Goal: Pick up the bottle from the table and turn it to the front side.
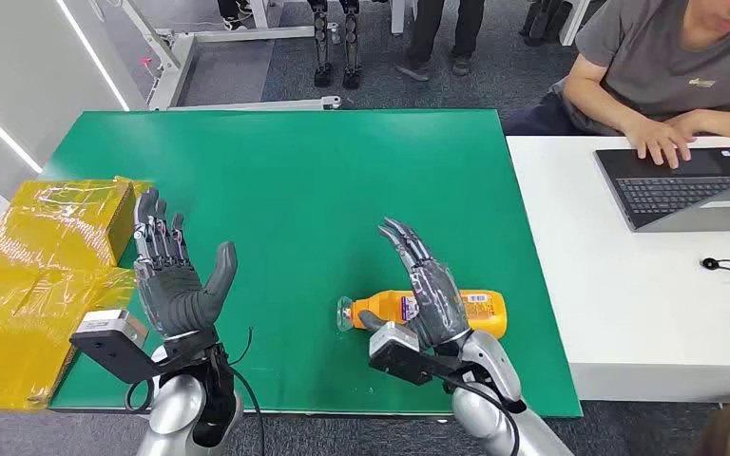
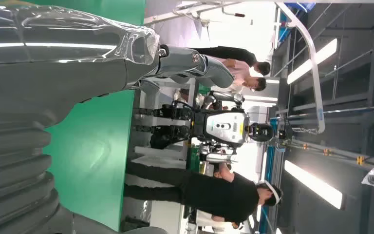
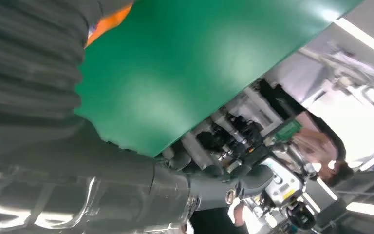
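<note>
At the left edge of the green table mat (image 1: 295,171), a crumpled yellow plastic-wrapped package (image 1: 38,256) overlaps the mat's left side and hangs off it. Just inside it, near the mat's front left corner, the left hand (image 1: 173,275) stands raised above the mat with its palm turned inward and its fingers spread, holding nothing. A sideways swing from there could catch the yellow wrapping and drag it onto the working area.

Toward the front edge, right of the middle, the orange plastic bottle with a clear cap end and a printed label (image 1: 480,309) lies on its side, its cap pointing left. The right hand (image 1: 428,290) hovers directly in front of it from the head view, fingers extended and apart, not closed on anything; whether the palm touches the bottle I cannot tell.

The main risk is the round bottle rolling toward the front edge if the fingers nudge it before closing. A grip on the narrow cap end could let it slip while turning.

Beyond the mat's right edge a person types on a dark laptop (image 1: 684,185) on a white table (image 1: 627,313).
</note>
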Action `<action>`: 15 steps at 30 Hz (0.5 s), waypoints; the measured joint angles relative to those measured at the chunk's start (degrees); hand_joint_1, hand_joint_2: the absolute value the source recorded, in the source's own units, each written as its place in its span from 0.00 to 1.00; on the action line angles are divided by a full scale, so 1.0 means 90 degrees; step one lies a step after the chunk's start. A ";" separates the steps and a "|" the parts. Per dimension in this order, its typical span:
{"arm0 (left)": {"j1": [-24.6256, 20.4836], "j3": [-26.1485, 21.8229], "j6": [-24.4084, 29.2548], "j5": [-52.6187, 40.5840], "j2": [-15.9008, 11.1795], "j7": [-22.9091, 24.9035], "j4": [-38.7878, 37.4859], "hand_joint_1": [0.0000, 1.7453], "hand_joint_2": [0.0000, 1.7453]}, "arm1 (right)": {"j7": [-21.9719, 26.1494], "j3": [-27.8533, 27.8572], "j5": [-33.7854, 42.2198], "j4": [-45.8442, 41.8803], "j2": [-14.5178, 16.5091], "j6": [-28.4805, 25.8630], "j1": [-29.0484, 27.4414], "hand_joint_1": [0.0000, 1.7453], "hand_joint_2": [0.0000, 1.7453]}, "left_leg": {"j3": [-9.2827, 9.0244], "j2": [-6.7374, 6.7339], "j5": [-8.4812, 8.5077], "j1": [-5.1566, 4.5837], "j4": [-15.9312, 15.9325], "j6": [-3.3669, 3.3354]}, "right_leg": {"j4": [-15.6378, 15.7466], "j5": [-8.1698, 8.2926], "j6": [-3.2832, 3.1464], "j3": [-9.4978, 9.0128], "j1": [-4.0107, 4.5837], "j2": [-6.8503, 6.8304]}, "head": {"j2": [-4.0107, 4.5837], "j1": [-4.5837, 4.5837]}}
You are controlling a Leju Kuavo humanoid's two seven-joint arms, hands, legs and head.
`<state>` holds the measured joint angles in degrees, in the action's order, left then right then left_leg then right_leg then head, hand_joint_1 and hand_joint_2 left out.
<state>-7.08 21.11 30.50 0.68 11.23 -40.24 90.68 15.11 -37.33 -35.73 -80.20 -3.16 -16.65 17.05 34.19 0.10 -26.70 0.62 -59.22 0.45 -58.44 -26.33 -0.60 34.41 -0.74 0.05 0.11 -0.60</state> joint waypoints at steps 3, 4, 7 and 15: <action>0.0003 -0.0001 -0.0129 -0.0015 0.0000 0.0000 0.0000 0.00 1.00 | -0.0133 0.0025 -0.0199 0.0122 -0.0144 0.0373 0.0180 0.00 1.00 | 0.0001 0.0003 0.0000 0.0000 -0.0001 0.0000 | 0.0000 0.0000 0.0000 0.0000 0.0000 -0.0003 | 0.0000 -0.0001; 0.0005 -0.0002 -0.0192 -0.0023 0.0000 0.0000 0.0000 0.00 1.00 | -0.0184 0.0042 -0.0274 0.0189 -0.0221 0.0546 0.0263 0.00 1.00 | 0.0001 0.0004 0.0000 0.0000 -0.0001 0.0000 | 0.0000 0.0000 0.0000 0.0000 0.0000 -0.0005 | 0.0000 0.0000; 0.0006 -0.0002 -0.0367 -0.0026 0.0000 0.0000 0.0000 0.00 1.00 | -0.0287 0.0110 -0.0362 0.0424 -0.0494 0.1142 0.0527 0.00 1.00 | 0.0003 0.0005 0.0000 0.0000 -0.0001 0.0000 | 0.0000 0.0000 0.0000 0.0000 0.0000 -0.0005 | 0.0000 0.0001; -0.0024 -0.0002 -0.0619 -0.0001 0.0061 0.0000 -0.0068 0.00 1.00 | -0.0477 0.0001 -0.0367 0.1253 -0.1013 0.3110 0.1590 0.00 1.00 | 0.0001 0.0002 0.0000 0.0000 -0.0003 0.0000 | 0.0000 0.0003 0.0000 0.0000 -0.0001 -0.0002 | 0.0000 -0.0001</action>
<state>-7.30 21.09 24.93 0.67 11.78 -40.24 90.07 10.82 -37.32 -39.03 -68.93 -12.28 11.33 31.36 34.20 0.12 -26.69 0.62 -59.25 0.45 -58.44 -26.31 -0.60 34.42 -0.75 0.03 0.11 -0.61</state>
